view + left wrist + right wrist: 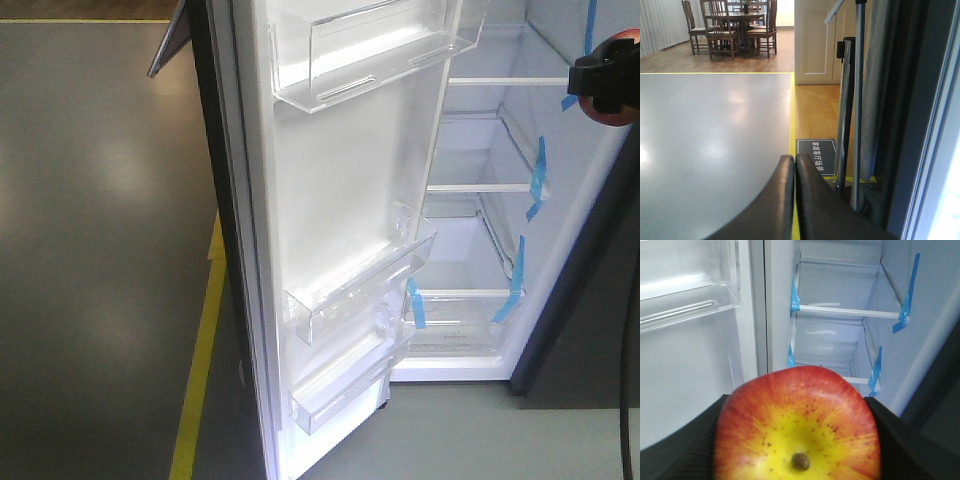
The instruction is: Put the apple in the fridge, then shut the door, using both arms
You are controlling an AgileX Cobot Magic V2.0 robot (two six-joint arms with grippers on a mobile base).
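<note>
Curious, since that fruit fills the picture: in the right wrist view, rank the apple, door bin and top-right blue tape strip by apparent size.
1. apple: largest, though only because it is nearest the camera.
2. door bin: partly cut off by the frame.
3. blue tape strip: smallest.

Apple (797,425) is clamped in the right gripper (605,75): red rim blending into a speckled yellow middle, stem dimple facing the wrist camera. It hangs in the air up high at the right side of the open fridge (575,160), touching no shelf. The fridge is dark grey outside and white inside, with clear shelves (480,187) and blue tape strips (538,180) at their ends. The door (340,190) is swung wide open, white inner face showing, clear plastic bins (360,290) high and low. Left gripper (794,170), outside the fridge, has its black fingers (782,200) pressed together.
</note>
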